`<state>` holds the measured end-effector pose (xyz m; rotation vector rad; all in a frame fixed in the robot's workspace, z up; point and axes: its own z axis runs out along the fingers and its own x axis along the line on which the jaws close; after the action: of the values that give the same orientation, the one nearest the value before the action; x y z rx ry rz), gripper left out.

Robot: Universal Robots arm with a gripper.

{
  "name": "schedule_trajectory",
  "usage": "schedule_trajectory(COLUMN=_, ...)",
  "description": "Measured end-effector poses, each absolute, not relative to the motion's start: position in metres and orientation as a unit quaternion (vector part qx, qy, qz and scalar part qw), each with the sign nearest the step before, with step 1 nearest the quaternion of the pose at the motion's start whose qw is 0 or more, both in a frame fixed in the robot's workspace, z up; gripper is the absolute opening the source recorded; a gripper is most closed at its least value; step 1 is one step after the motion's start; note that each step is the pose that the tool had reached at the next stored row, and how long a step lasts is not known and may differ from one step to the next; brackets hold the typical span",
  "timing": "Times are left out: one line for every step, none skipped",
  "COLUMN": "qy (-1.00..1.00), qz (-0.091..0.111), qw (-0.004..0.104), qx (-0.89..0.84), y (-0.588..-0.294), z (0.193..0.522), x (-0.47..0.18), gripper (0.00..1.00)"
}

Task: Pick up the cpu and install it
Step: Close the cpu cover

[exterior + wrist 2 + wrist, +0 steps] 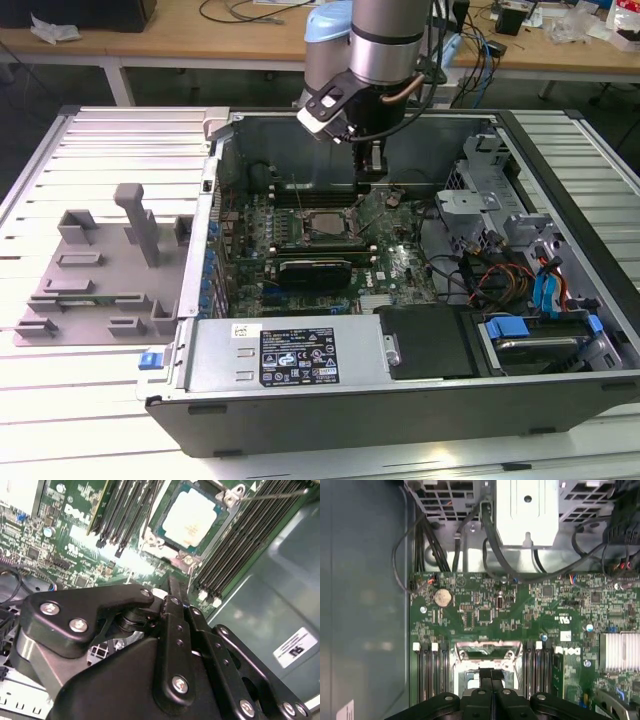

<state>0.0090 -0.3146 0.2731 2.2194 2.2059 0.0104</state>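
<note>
The cpu (192, 517), a flat square chip with a silvery-white top, lies inside the metal-framed socket (186, 559) on the green motherboard (75, 545). In the exterior view the cpu (321, 226) sits in the middle of the open computer case (400, 400). My gripper (372, 168) hangs a little above the board, just beyond the socket toward the case's far wall. Its black fingers (490, 674) are pressed together with nothing between them. In the first wrist view the fingers cover part of the socket (482, 655).
Memory slots (125, 510) flank the socket on both sides. A grey power supply (290, 355) fills the case's near side, and a drive cage (480, 190) with loose cables (500, 275) stands at the exterior view's right. A grey fixture plate (100, 270) lies outside the case at its left.
</note>
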Motion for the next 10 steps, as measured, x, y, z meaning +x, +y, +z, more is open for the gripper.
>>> schedule_trajectory(qy=0.705, qz=0.003, qw=0.006, qx=0.709, y=-0.315, z=0.273, x=0.013, gripper=0.11)
schedule_trajectory(qy=0.705, qz=0.003, qw=0.006, qx=0.709, y=-0.315, z=0.273, x=0.016, gripper=0.11)
schedule_trajectory(qy=0.705, qz=0.003, qw=0.006, qx=0.709, y=-0.315, z=0.273, x=0.019, gripper=0.11)
schedule_trajectory(qy=0.705, qz=0.003, qw=0.006, qx=0.709, y=-0.315, z=0.273, x=0.023, gripper=0.11)
schedule_trajectory(qy=0.705, qz=0.003, qw=0.006, qx=0.709, y=-0.315, z=0.273, x=0.028, gripper=0.11)
schedule_trajectory(qy=0.705, qz=0.003, qw=0.006, qx=0.709, y=-0.315, z=0.273, x=0.032, gripper=0.11)
schedule_trajectory(qy=0.705, qz=0.003, qw=0.006, qx=0.709, y=-0.315, z=0.273, x=0.035, gripper=0.11)
schedule_trajectory(qy=0.705, qz=0.003, qw=0.006, qx=0.709, y=-0.315, z=0.273, x=0.039, gripper=0.11)
schedule_trajectory(qy=0.705, qz=0.003, qw=0.006, qx=0.709, y=-0.315, z=0.273, x=0.041, gripper=0.11)
schedule_trajectory(qy=0.705, qz=0.003, qw=0.006, qx=0.709, y=-0.315, z=0.273, x=0.043, gripper=0.11)
